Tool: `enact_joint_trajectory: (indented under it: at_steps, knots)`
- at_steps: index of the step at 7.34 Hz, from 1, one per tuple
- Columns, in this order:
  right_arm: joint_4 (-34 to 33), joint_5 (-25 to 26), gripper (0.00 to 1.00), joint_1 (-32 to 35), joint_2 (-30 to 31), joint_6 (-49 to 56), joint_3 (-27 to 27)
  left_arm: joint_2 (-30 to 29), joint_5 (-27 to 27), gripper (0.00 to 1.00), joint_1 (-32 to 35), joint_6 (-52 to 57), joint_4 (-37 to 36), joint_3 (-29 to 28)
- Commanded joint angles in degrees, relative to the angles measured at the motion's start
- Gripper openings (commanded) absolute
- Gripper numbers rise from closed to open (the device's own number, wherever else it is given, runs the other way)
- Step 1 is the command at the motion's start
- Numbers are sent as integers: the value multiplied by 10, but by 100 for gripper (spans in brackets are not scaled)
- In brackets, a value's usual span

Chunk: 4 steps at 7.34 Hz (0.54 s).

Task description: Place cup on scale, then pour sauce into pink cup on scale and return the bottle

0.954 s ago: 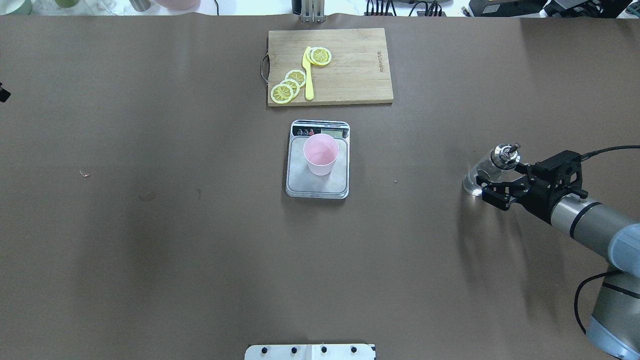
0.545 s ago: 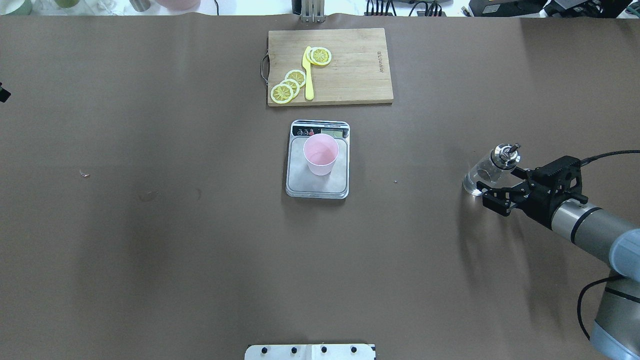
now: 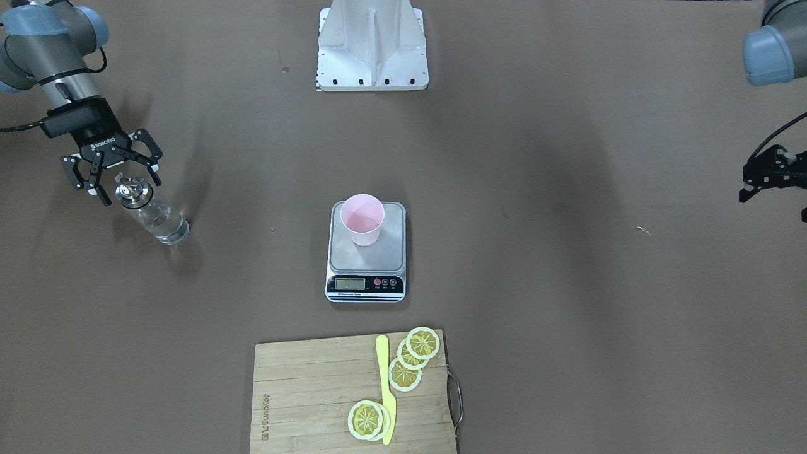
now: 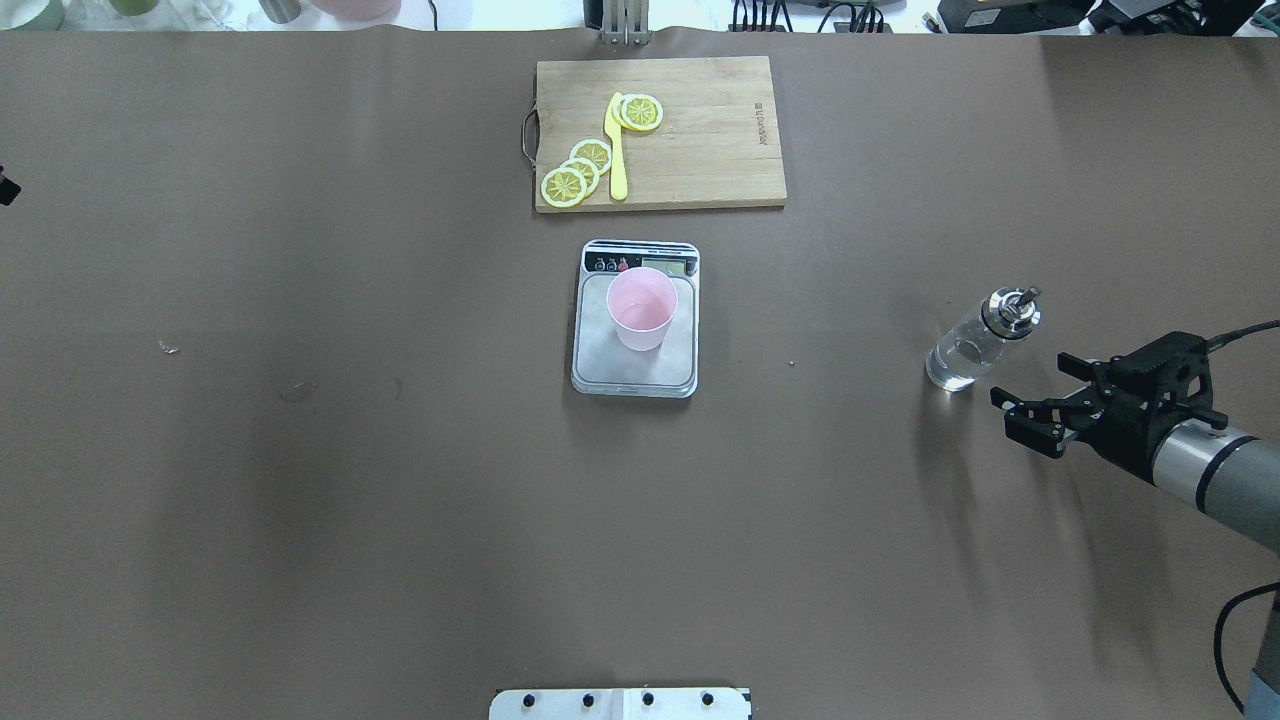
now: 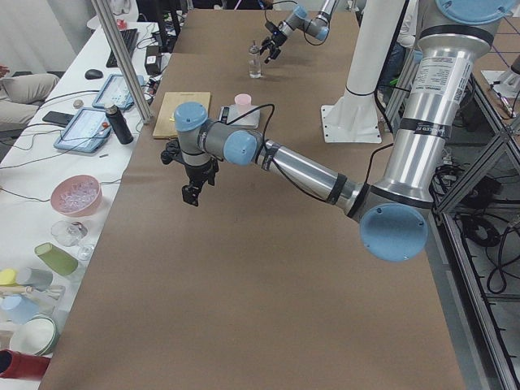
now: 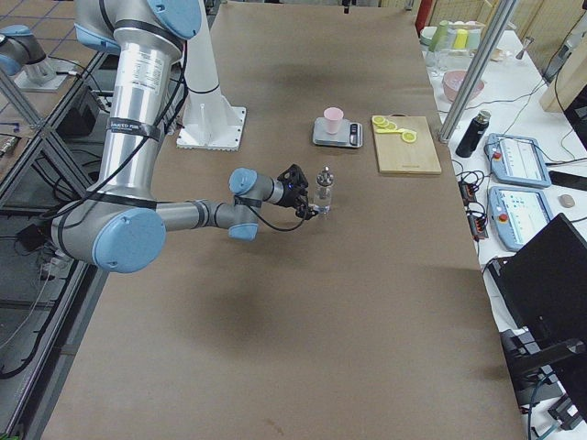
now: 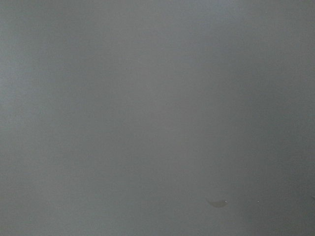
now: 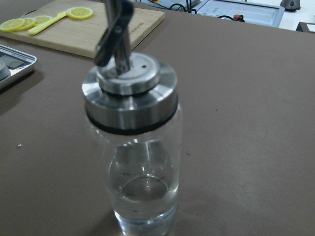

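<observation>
While cup (image 4: 641, 310) sits on scale (image 4: 634, 378), R gripper (image 4: 1035, 392) spread, near bottle (image 4: 962, 348)

Glossy glass bottle (image 8: 142, 182) wears a polished metal top (image 8: 129, 93).

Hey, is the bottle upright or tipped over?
Upright: the bottle stands on its base on the table, spout on top, apart from the open right claw.

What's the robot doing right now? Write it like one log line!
bottle: upright on table | right gripper: open, beside bottle, not touching | cup: on scale | left gripper: far off, jaws unclear
</observation>
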<state>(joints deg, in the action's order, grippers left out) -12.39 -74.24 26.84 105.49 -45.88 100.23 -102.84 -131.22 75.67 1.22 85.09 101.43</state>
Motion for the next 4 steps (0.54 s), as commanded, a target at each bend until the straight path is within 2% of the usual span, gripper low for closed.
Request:
enact_joint_trajectory:
  at_steps: [1,3,4]
  knots:
    - [0,-6,100,0,31,0,18,0,0,97,0,1,1,-1]
    - [-3,-33,100,6,69,1,18,0,0,97,0,1,0,-1]
    - [-5,-75,100,38,82,2,11,1,0,97,0,2,0,-1]
